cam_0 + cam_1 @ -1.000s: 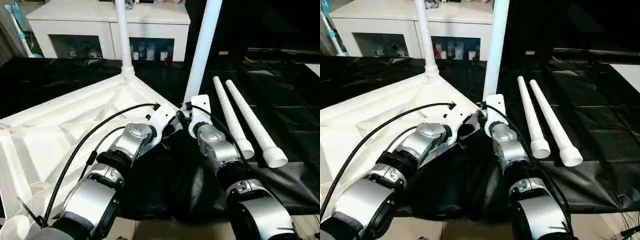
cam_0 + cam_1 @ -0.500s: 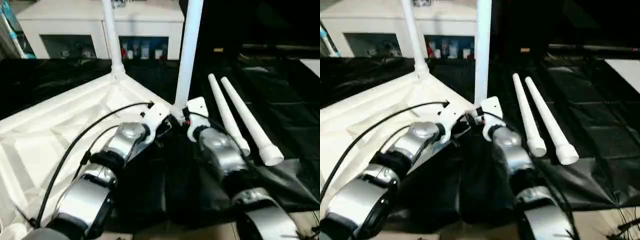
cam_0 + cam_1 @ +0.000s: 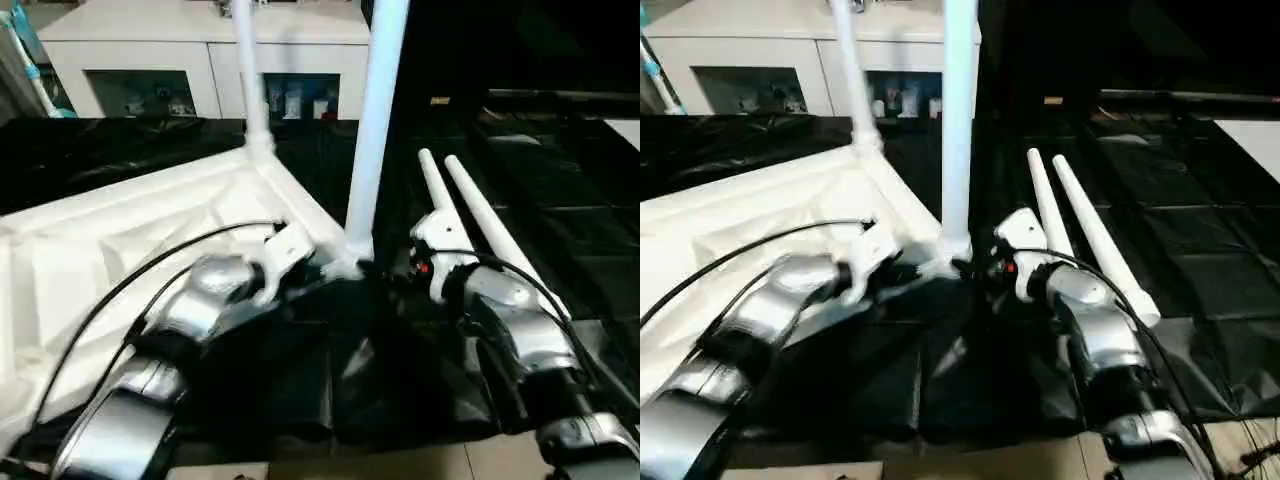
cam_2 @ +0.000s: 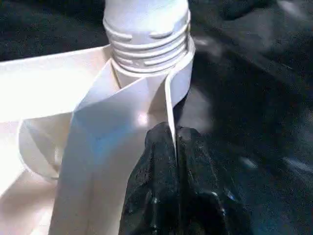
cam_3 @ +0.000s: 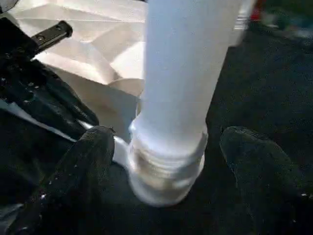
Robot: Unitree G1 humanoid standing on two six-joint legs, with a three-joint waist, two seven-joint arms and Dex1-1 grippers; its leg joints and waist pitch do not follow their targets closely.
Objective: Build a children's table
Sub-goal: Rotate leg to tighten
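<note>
Your right gripper (image 5: 164,161) has just spread wide off the centre-frame leg (image 3: 372,130) while the left gripper (image 4: 173,147) stays clenched on the tabletop rim (image 4: 168,103), so that leg looks seated.

smooth white plastic children's table (image 3: 120,240) – glossy black cloth (image 3: 560,220)

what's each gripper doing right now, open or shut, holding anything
Left gripper: shut, pinching the tabletop's thin rim by the corner socket.
Right gripper: open, fingers apart either side of the upright leg's base, not gripping it.
</note>
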